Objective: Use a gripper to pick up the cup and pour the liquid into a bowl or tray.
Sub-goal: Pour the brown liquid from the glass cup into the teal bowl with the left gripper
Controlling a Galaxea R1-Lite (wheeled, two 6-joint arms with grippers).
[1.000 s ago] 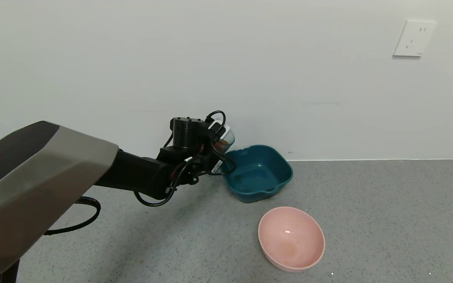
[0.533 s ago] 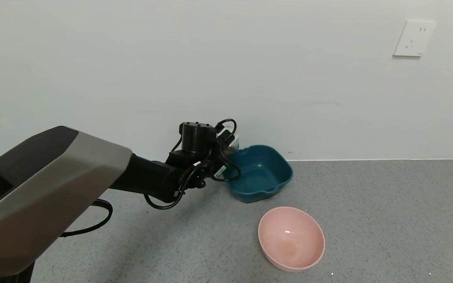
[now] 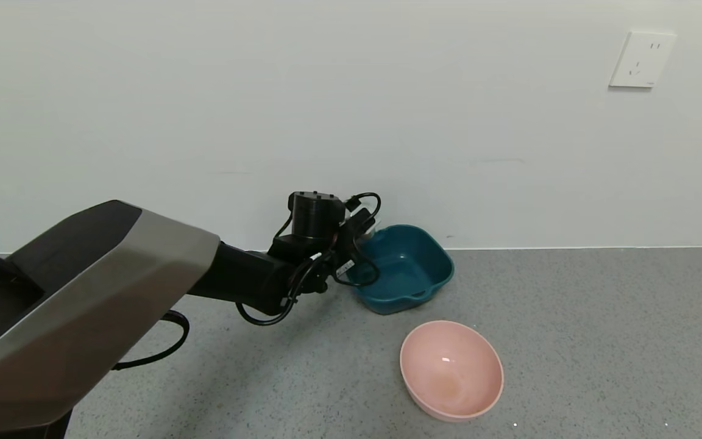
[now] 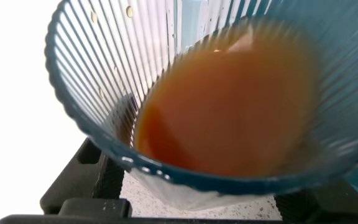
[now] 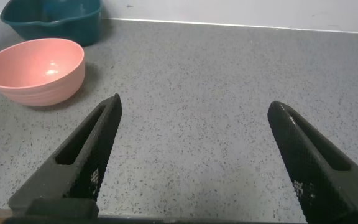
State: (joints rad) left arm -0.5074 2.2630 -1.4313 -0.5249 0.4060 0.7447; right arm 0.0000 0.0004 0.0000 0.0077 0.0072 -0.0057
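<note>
My left arm reaches forward and to the right, and my left gripper is closed around the cup, holding it tilted. My right gripper is held well above the table, with its fingers wide apart.

Left arm: matte black tube leaving a large faceted shell, grey on its side face, black on top. Round black wrist behind the fingers, small screws on its cap. Thin black cables loop around the wrist; a thicker black cable hangs under the shell. Left gripper: black fingers, ridged. Right gripper: two black tapered fingers, fine-textured pads.
</note>
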